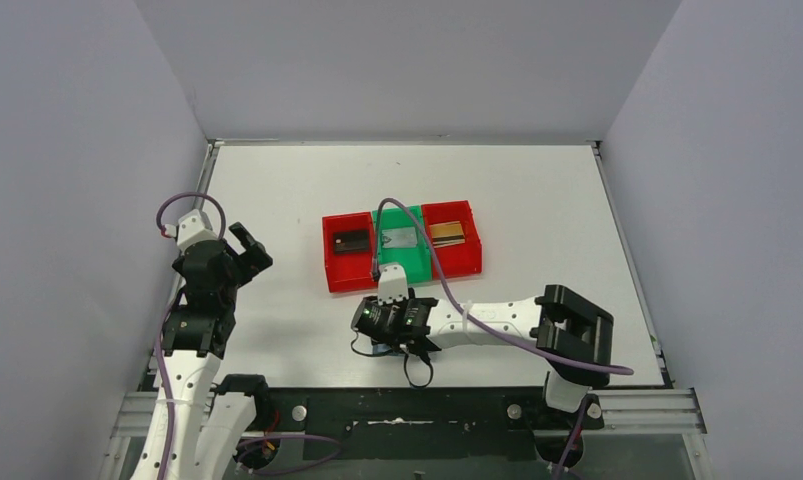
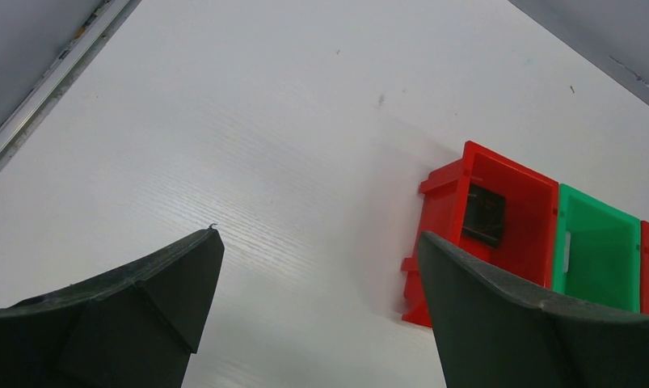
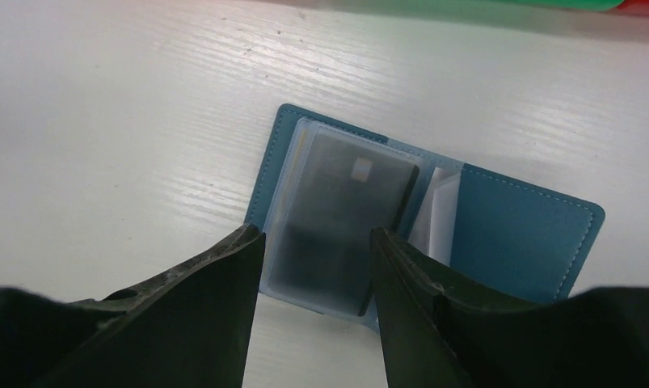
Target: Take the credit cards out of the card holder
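Observation:
The teal card holder (image 3: 523,234) lies open on the white table, near the front edge. A dark card (image 3: 345,210) sits in its pale translucent pocket on the left half. My right gripper (image 3: 317,242) is open just above it, one finger on each side of the pocket's near end, holding nothing. In the top view the right gripper (image 1: 382,322) hides almost all of the holder. A black card (image 1: 350,241) lies in the left red bin, a silver-grey card (image 1: 402,238) in the green bin, and a gold-brown card (image 1: 449,232) in the right red bin. My left gripper (image 1: 242,245) is open and empty at the left.
The three joined bins, the left red bin (image 1: 335,262), the green bin (image 1: 409,262) and the right red bin (image 1: 457,262), stand mid-table just behind the right gripper. The left wrist view shows the left red bin (image 2: 442,194) and the black card (image 2: 484,214). Grey walls enclose the table.

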Controlling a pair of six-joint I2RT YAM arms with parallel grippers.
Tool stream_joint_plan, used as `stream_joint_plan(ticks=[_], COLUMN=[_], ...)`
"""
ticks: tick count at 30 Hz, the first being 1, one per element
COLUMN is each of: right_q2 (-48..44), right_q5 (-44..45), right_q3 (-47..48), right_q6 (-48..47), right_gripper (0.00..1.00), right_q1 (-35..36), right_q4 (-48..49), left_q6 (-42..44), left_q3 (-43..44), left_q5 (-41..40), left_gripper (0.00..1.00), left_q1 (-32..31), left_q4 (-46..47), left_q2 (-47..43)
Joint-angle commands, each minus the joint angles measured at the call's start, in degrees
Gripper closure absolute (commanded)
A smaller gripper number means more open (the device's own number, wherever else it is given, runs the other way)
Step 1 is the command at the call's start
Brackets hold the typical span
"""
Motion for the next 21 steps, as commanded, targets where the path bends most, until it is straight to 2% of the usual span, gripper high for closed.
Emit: stream_joint_plan(ticks=[1, 10, 14, 21], right_q2=[1.6, 5.0, 6.1, 5.7], right_q5=[3.5, 0.8, 0.9, -0.1], right_q3=[2.3, 0.6, -0.6, -3.4], right_q6=[3.1, 4.9, 6.3, 6.4], right_gripper=[0.48, 0.5, 0.54, 0.84], right_q1=[0.2, -0.7, -0.9, -1.0], right_q4=[-2.3, -1.6, -2.0, 1.0], left_q6=[0.7, 0.9, 0.9, 1.0], left_q3=[0.3, 0.4, 0.2, 0.2], left_q5=[0.9, 1.3, 1.3, 1.8], left_gripper=[0.08, 0.08, 0.08, 0.08], left_q1=[0.3, 0.3, 0.3, 0.3], left_q4=[3.6, 3.9, 3.8, 4.0], left_q2=[-0.2, 0.4, 0.5, 1.0])
